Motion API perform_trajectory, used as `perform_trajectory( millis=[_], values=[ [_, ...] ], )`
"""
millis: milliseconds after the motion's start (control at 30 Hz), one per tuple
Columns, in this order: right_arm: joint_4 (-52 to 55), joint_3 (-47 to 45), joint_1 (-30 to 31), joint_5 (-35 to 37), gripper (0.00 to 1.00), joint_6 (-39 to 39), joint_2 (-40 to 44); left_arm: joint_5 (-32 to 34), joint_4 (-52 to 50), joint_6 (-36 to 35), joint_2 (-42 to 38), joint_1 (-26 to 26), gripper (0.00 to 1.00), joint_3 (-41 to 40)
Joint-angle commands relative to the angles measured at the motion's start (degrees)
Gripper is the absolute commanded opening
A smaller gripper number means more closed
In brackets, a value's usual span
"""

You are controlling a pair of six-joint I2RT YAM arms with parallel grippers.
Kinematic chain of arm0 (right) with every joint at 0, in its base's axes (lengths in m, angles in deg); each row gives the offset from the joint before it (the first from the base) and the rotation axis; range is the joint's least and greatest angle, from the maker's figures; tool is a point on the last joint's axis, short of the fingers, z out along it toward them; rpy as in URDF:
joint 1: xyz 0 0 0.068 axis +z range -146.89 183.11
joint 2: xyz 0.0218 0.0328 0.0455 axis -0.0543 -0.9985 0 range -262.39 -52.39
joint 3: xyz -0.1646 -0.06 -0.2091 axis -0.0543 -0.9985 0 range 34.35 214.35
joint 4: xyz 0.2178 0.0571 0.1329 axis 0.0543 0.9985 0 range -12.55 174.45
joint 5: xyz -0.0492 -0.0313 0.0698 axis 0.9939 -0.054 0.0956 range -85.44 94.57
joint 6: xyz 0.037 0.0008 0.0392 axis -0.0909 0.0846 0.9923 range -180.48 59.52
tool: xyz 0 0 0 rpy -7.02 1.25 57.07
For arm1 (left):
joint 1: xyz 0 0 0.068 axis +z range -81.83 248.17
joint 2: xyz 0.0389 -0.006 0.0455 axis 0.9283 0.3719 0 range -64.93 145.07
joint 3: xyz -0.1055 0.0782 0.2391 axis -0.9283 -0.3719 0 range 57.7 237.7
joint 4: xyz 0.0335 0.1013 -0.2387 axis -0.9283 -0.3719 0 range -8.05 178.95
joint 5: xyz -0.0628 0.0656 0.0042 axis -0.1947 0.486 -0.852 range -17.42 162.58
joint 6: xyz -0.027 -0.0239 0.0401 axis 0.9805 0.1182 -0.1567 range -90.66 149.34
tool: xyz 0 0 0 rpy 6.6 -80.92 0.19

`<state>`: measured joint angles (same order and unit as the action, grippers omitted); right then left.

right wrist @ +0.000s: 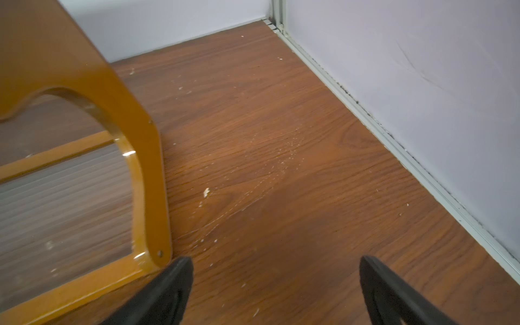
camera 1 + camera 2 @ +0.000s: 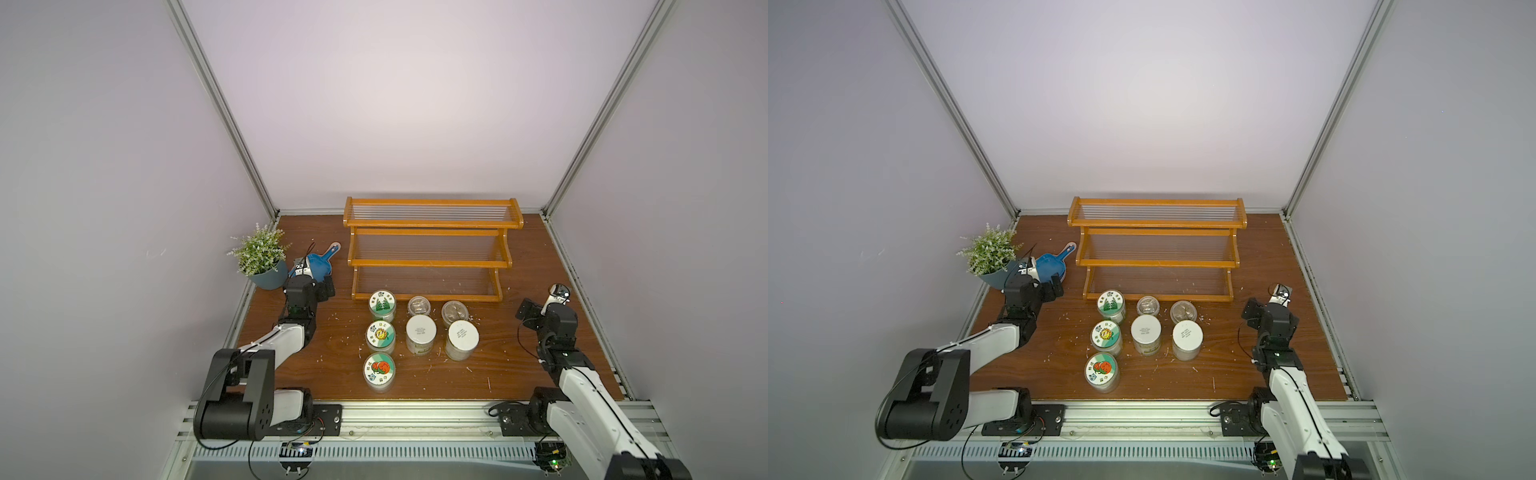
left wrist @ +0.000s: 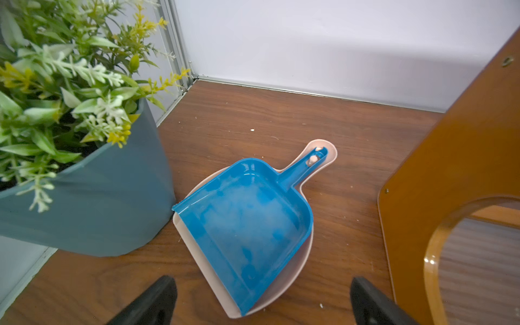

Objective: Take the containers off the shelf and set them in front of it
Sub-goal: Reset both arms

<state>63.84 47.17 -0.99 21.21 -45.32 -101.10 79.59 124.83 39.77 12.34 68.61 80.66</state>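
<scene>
- Along the back of the worktop [image 2: 332, 374], both top views show the whole shelf [image 2: 432, 224]; each wrist view catches only one wooden end panel.
- Left of it stands the plant pot [image 2: 269, 278].
- Only the top views show the containers [image 2: 421, 328]: all seven stand on the worktop just in front of the shelf, the clear cups nearest it.
- The left wrist view shows the blue dustpan [image 3: 244, 225] nested in a pink pan [image 3: 275, 292], just beside the pot.
- The left pincer [image 3: 261, 284] is spread and empty above the dustpan; the right pincer [image 1: 274, 261] is spread and empty over bare worktop at the shelf's right end.
</scene>
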Motion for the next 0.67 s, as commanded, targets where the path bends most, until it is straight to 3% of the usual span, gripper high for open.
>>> perform_trajectory(
  millis=[0,100,200,333,633],
  values=[
    [-23.64,-0.5,-2.87,-5.35,0.99,-1.97,-8.38,-4.78,10.49,-2.35,4.42,2.11,0.99,-1.47],
    [-36.59,-1.07,-3.04,-13.48,0.99,-4.18,-19.26,-6.32,15.65,-4.45,7.46,2.22,0.99,-0.99],
    [-47.57,0.12,-1.65,-14.94,0.99,-7.62,-28.27,-6.45,19.91,-6.43,11.08,2.15,0.99,-0.55],
    [-50.8,3.33,-1.32,-19.18,0.99,-8.57,-35.04,-6.6,20.36,-6.63,10.09,2.2,0.99,-1.45],
    [-50.53,3.31,-0.38,-19.37,0.99,-9.8,-34.9,-3.4,22.32,-7.05,9.38,0.83,0.99,-2.98]
  ],
)
